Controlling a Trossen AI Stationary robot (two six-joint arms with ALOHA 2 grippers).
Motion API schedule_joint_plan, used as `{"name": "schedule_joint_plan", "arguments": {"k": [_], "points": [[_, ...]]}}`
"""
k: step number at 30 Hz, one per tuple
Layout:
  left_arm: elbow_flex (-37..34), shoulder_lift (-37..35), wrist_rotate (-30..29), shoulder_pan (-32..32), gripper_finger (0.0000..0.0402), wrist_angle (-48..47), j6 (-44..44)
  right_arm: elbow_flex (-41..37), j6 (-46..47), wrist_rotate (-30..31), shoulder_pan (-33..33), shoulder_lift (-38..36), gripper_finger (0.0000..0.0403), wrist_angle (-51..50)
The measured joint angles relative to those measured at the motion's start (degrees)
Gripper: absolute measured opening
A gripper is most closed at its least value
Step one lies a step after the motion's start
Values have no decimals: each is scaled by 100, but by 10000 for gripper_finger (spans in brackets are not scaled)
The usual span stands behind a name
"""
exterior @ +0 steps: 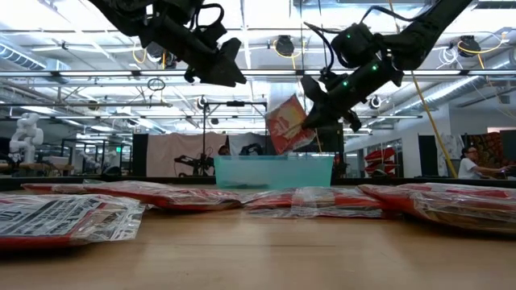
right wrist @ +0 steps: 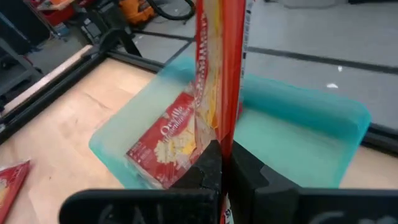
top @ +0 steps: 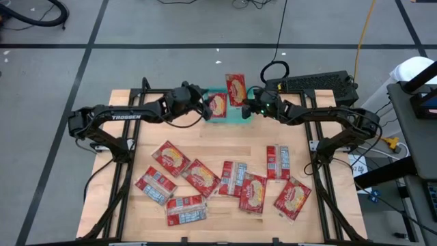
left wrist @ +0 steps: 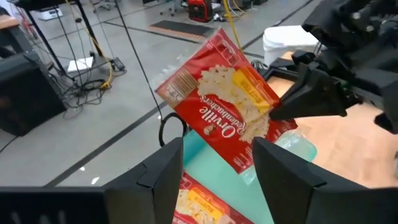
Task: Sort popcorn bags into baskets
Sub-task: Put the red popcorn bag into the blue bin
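High view: your right claw (top: 250, 108) is clamped on a popcorn bag (top: 235, 89), held edge-up over the teal basket (top: 240, 115) at 12 o'clock on the desk (top: 218, 147) so it can drop in. One bag already inside (top: 217, 105). Left claw (top: 203, 107) empty, parted, alongside.

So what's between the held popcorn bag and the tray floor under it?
High view: the right gripper holds a popcorn bag over the teal tray; only air lies beneath, with another bag lying beside.
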Motion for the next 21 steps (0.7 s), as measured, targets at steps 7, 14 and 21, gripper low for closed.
{"name": "schedule_joint_plan", "arguments": {"k": [7, 14, 21], "points": [[0, 0, 0, -245, 182, -390, -143, -7, 331, -31, 85, 4, 0, -82], [0, 3, 0, -799, 182, -668, -72, -10, 684, 141, 163, -25, 0, -77], [0, -76, 125, -908, 182, -774, 23, -14, 507, 293, 213, 11, 0, -34]]}}
